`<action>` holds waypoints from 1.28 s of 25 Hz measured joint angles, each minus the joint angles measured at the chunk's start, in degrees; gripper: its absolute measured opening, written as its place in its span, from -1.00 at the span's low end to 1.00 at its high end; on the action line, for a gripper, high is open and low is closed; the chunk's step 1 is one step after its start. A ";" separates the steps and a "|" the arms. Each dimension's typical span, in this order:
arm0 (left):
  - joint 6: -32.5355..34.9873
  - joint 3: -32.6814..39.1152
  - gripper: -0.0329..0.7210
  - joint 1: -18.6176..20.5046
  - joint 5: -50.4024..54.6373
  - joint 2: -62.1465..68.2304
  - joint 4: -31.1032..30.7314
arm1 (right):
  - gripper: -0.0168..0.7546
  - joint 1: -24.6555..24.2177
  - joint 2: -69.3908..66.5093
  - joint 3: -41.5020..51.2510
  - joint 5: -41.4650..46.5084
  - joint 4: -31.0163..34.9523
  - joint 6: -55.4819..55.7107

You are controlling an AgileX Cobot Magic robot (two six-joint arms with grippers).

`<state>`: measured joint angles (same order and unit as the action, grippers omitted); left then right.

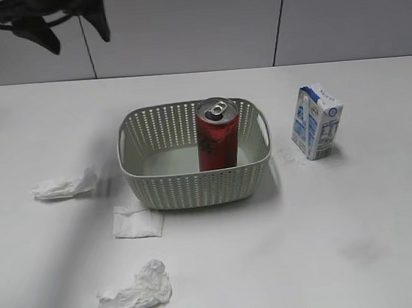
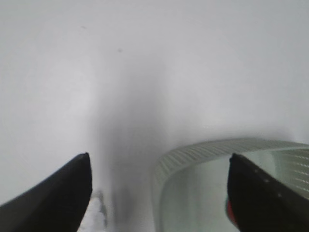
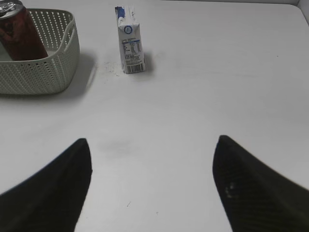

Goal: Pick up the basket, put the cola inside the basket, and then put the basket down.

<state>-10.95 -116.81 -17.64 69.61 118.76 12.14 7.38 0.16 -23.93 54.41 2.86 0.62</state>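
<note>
Exterior: crumpled tissue (image 1: 131,294) nearest, at 7 o'clock of the basket (image 1: 194,187); the cola (image 1: 218,135) stands upright inside on the counter (image 1: 356,242).
Left wrist: left pincer (image 2: 159,166) spread wide, empty, above the basket rim; a careless sweep could nudge it.
Right wrist: right pincer (image 3: 152,147) wide, empty; carton (image 3: 129,41) at basket's 3 o'clock.

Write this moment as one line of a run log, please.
tall dark-red metal cola can: upright inside pale sage-green perforated plastic basket | basket: on table | left pincer: open, empty | right pincer: open, empty

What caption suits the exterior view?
Cola standing upright inside the basket on the table, carton beside it.
</note>
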 joint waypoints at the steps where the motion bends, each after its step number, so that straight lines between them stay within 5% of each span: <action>1: 0.87 0.03 0.85 1.35 0.00 -0.93 -0.94 | 0.58 0.00 0.00 0.00 0.00 0.00 0.00; 9: 6.21 1.11 0.78 13.07 0.00 -9.81 -4.90 | 0.58 0.00 0.00 0.00 -0.08 -0.41 0.00; 18: 7.95 20.35 0.70 26.18 0.32 -21.53 -2.82 | 0.58 0.00 0.00 0.00 -0.08 -0.60 0.00; 23: 10.95 28.34 0.62 24.07 0.27 -27.77 -2.85 | 0.58 0.00 0.00 0.00 -0.08 -0.66 0.00; 32: 13.00 42.87 0.62 12.83 -0.56 -40.14 -11.43 | 0.58 0.00 0.00 0.00 -0.08 -0.66 0.00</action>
<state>2.05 -73.94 -4.81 69.04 78.62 0.70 7.38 0.16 -23.93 54.33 2.20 0.62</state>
